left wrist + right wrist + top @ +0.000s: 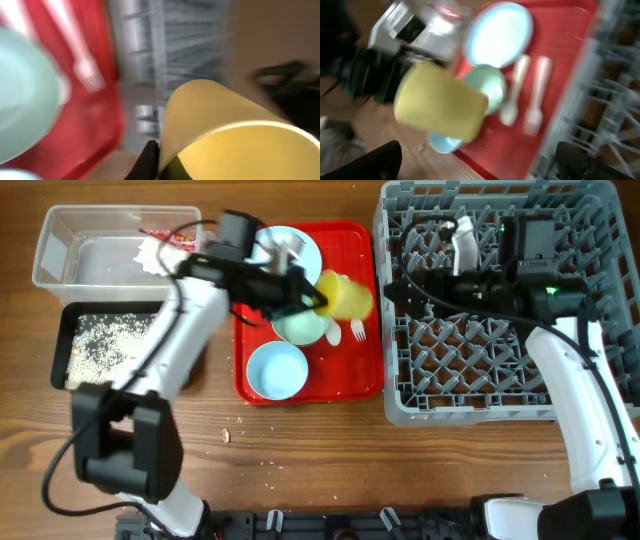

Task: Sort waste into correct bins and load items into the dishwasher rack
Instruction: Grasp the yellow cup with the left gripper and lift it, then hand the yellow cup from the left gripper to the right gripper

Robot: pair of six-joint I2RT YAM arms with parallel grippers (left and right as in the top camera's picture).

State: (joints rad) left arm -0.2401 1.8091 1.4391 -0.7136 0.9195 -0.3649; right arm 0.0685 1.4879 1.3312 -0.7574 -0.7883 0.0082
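While it hangs tipped on its side near the upper middle of the overhead frame, the small yellow plastic cup (348,295) is clamped at its left end by the left gripper (312,300). One black finger (147,161) presses against its wall in the left wrist view. Below it lie the flat red plastic tray (366,380), a pale mint round bowl (303,328) and a white plastic fork (357,332). To the right, over the large grey lattice rack (480,405), the right gripper (397,285) holds nothing, its fingers (382,162) spread apart.
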